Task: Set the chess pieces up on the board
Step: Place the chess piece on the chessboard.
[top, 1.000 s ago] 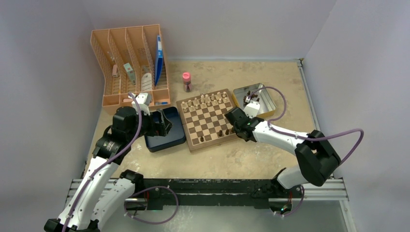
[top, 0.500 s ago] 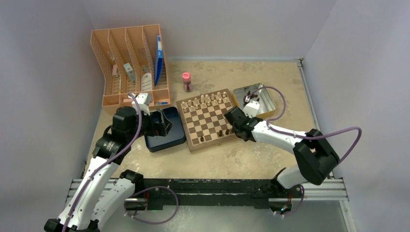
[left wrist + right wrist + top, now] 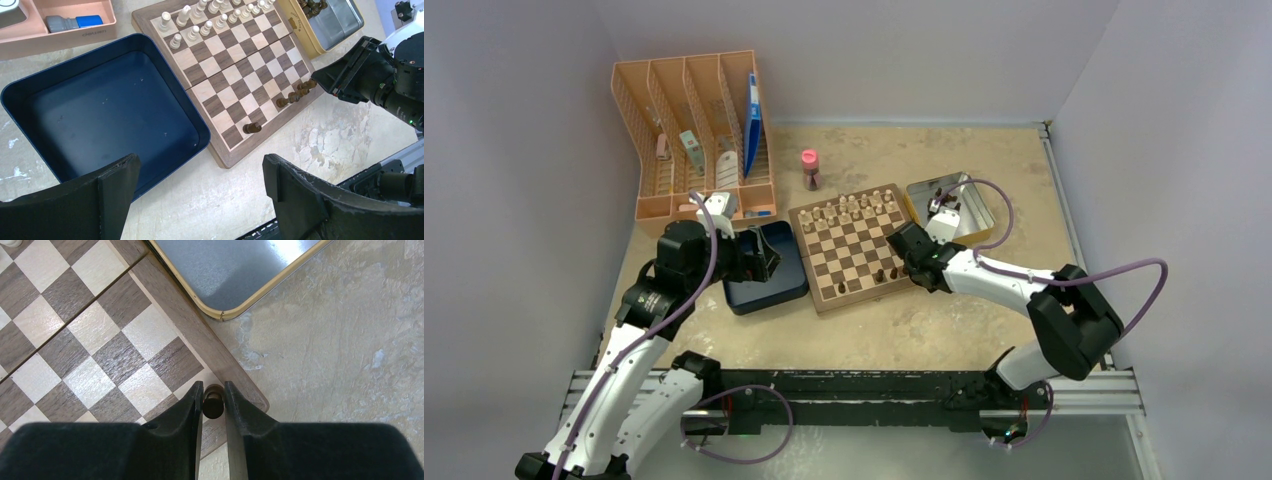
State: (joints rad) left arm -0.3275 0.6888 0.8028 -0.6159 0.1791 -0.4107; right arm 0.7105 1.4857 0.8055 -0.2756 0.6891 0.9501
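On the sandy tabletop (image 3: 350,365), the right fingers (image 3: 196,395) flank a dark piece (image 3: 213,406) at the board's (image 3: 100,360) corner, grip unclear. The left fingers (image 3: 117,175) gape above the blue box (image 3: 100,110). This looks like placing; next, release and lift straight up.

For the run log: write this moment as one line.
right tool: fingers flank dark piece at board corner, grip unclear | left tool: open above blue box
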